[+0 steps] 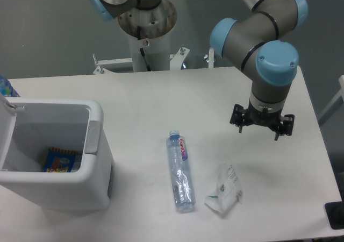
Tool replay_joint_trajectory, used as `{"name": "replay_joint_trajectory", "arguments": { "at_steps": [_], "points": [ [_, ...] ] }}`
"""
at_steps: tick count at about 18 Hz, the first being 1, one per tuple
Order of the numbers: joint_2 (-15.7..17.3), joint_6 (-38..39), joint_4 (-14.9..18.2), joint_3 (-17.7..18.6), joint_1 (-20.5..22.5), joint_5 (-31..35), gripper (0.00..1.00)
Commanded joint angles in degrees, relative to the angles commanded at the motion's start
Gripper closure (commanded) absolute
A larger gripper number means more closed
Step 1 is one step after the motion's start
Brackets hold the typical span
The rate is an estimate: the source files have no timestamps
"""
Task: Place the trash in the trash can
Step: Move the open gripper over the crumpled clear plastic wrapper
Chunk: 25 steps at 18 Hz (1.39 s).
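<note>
The tool (262, 125) has its fingers apart. The trash can (97, 140) runs off the left edge.

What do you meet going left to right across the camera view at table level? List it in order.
trash can with a blue snack packet inside → water bottle lying on the table → white wrapper → gripper hanging above the table.
</note>
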<state>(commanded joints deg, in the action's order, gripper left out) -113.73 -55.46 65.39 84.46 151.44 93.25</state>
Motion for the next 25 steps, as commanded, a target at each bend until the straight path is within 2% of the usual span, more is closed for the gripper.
{"name": "replay_joint_trajectory", "arguments": {
  "at_steps": [12, 14, 18, 25],
  "points": [
    [0.2, 1.7, 0.0, 1.6, -0.8, 0.0, 0.0],
    [0.6, 5.7, -1.2, 3.2, -1.4, -0.2, 0.0],
    [1.1, 11.6, -6.8, 7.0, -2.5, -0.2, 0.0],
    [0.0, 16.8, -7.3, 7.7, -4.4, -0.8, 0.0]
  ]
}}
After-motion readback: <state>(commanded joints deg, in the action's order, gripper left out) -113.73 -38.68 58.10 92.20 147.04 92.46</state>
